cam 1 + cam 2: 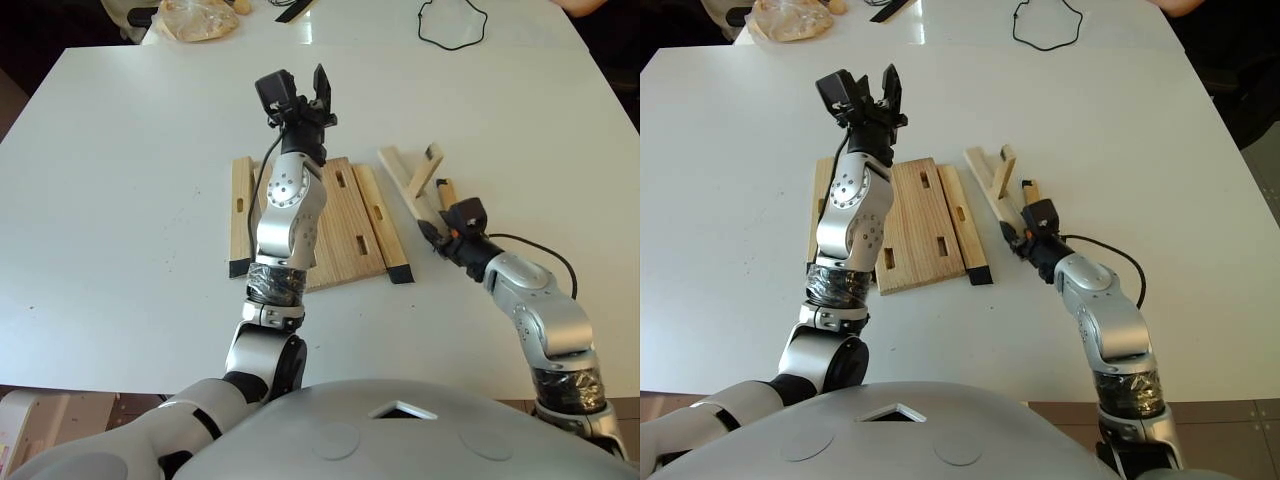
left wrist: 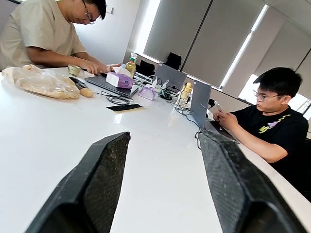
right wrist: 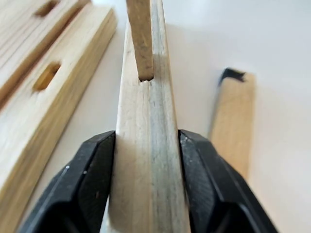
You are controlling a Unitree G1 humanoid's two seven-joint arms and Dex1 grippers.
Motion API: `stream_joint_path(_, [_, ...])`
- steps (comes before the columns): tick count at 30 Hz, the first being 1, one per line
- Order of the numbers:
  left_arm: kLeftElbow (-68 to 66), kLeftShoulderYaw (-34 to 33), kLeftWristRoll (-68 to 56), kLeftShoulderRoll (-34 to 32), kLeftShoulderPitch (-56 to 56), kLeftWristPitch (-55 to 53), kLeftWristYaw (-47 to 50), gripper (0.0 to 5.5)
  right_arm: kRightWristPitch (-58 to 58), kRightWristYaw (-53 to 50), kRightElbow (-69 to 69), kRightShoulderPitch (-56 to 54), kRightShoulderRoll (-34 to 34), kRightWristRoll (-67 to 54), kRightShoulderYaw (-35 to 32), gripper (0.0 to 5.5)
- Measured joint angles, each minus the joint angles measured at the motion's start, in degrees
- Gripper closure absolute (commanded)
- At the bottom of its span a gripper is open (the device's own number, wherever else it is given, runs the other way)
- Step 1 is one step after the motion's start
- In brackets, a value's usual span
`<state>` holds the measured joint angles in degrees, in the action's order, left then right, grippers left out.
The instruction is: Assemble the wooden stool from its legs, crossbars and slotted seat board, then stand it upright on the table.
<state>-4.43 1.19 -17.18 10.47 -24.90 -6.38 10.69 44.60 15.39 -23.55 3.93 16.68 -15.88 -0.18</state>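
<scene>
The slotted seat board (image 1: 340, 225) lies flat mid-table. One wooden leg (image 1: 241, 215) rests along its left side and another (image 1: 381, 222) along its right. Further right, my right gripper (image 1: 436, 236) is shut on a third leg (image 3: 146, 160) lying on the table. A crossbar (image 3: 140, 34) stands tilted in that leg's slot. A short wooden piece with a dark tip (image 3: 234, 114) lies just beside it. My left gripper (image 1: 303, 92) is raised above the board's far edge, pointing away across the table. It is open (image 2: 165, 141) with nothing between its fingers.
A plastic bag (image 1: 200, 18) and a black cable (image 1: 450, 28) lie at the far end of the white table (image 1: 120, 180). Bare surface stretches to the left and right of the wooden parts.
</scene>
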Motion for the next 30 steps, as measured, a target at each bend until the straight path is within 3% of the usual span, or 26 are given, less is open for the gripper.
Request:
stream_joint_path(4, [2.2, -3.4, -14.5, -0.5, 0.1, -5.8, -7.0, 2.89, 5.2, -3.2, 6.1, -10.8, -9.2, -16.0, -14.2, 3.47])
stream_joint_path(6, [4.6, -5.9, -22.5, -1.0, 0.1, -9.3, -10.6, 2.58, 7.9, -2.3, 8.1, -14.2, -10.8, -26.0, -19.3, 3.47])
stream_joint_path(9, [10.7, -7.9, -32.6, -4.2, 0.4, -14.8, -18.8, 2.15, 11.1, 4.6, 8.6, -16.1, -9.9, -39.3, -23.0, 3.47])
stream_joint_path(13, [19.8, -12.0, -49.8, -14.2, 2.0, -26.9, -29.8, 1.76, 14.9, 16.4, 9.1, -17.8, -1.7, -52.2, -26.5, 3.47])
stream_joint_path(20, [20.4, -15.2, -71.2, -23.7, 3.7, -41.3, -28.4, 1.76, 17.5, 26.4, 8.7, -18.1, 7.5, -56.2, -23.1, 3.47])
stream_joint_path(30, [18.0, -12.2, -80.6, -29.0, 3.2, -47.6, -26.1, 1.76, 16.4, 35.0, 5.7, -16.5, 13.1, -54.7, -15.4, 3.47])
